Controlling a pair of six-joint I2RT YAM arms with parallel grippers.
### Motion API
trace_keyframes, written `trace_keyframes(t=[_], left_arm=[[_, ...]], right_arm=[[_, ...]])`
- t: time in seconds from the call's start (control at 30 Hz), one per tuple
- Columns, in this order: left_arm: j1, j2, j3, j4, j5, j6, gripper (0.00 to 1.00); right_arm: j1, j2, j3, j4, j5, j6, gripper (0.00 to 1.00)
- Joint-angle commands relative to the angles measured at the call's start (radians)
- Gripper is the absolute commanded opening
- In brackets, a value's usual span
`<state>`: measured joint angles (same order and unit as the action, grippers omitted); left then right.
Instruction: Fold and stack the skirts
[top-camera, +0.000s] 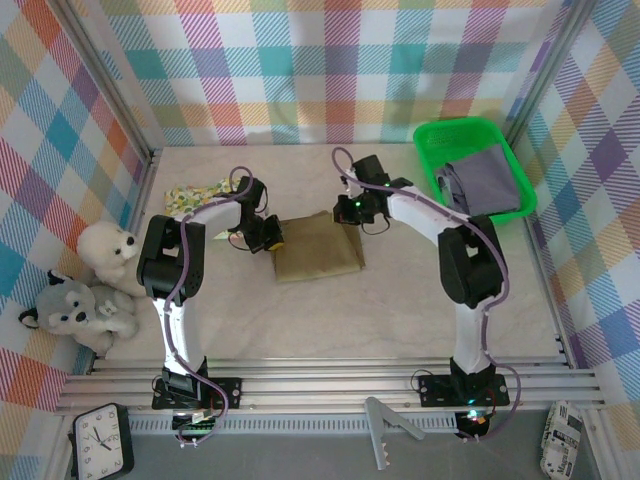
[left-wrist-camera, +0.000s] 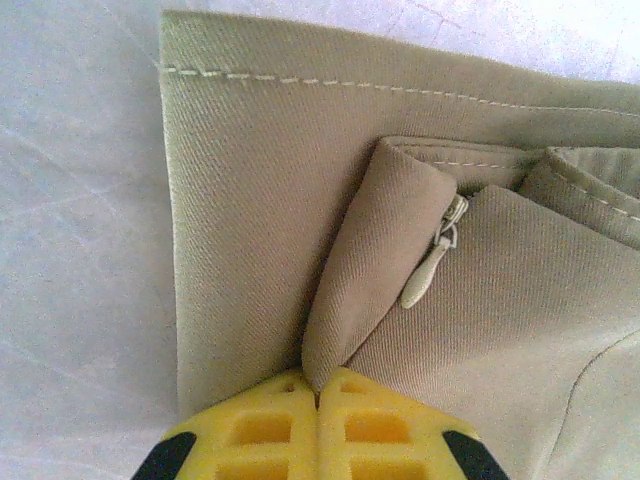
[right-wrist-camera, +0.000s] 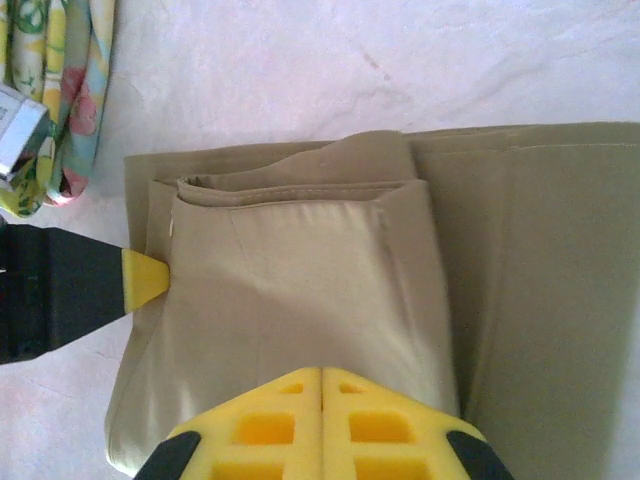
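Top external view: the khaki skirt (top-camera: 318, 248) lies in the middle of the table (top-camera: 400, 300), folded into a small flat pad. The left gripper (top-camera: 268, 236) is at its left edge. The right gripper (top-camera: 348, 212) is at its back edge.

In the left wrist view the yellow fingers (left-wrist-camera: 265, 425) are pressed together. A soft fold of the skirt runs right into the line between them, so they are pinching it. The little zip pull (left-wrist-camera: 425, 278) sits just beside that fold. In the right wrist view the right fingers (right-wrist-camera: 395, 405) are pressed together too. The top layer of cloth lies flat and wide beneath them, so I think they hold nothing.

The floral skirt (top-camera: 198, 190) waits at the back left. The grey-purple skirt (top-camera: 487, 180) lies in the green tray (top-camera: 455, 135) at the back right. Plush toys (top-camera: 108, 252) sit far off on the left.

The step looks like making this fold neat. To do it well, both grippers should move slowly and together, so the cloth does not twist. Line up the edges, lay the layer flat, then let go. Watch the loose flap near the zip, because it could bunch up.
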<state>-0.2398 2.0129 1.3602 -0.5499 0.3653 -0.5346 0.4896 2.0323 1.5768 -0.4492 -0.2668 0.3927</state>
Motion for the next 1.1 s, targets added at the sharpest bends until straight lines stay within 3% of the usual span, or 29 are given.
trace_keyframes(t=[0.0,0.2,0.33,0.4,0.63,0.73,0.9,1.07], left_arm=[[0.007,0.009,0.017,-0.059,-0.044,-0.009,0.02],[0.008,-0.066,0.023,-0.096,-0.034,0.004,0.38],[0.008,-0.159,-0.066,-0.057,-0.057,0.025,0.66],[0.008,-0.170,-0.105,-0.046,-0.073,0.041,0.74],[0.004,-0.117,-0.140,0.033,0.050,0.071,0.71],[-0.003,-0.099,-0.130,0.057,0.065,0.069,0.58],[-0.012,-0.066,-0.121,0.103,0.134,0.059,0.55],[-0.021,-0.046,-0.121,0.121,0.127,0.045,0.48]], right_arm=[[0.012,0.111,0.072,-0.024,0.027,0.079,0.00],[0.012,0.246,0.160,-0.119,0.053,0.128,0.02],[0.012,0.264,0.152,-0.124,0.052,0.140,0.03],[0.012,0.265,0.145,-0.118,0.049,0.141,0.04],[0.013,0.271,0.143,-0.117,0.043,0.142,0.04],[0.012,0.270,0.136,-0.110,0.041,0.147,0.04],[0.012,0.275,0.124,-0.103,0.035,0.151,0.04],[0.012,0.277,0.120,-0.099,0.032,0.153,0.04]])
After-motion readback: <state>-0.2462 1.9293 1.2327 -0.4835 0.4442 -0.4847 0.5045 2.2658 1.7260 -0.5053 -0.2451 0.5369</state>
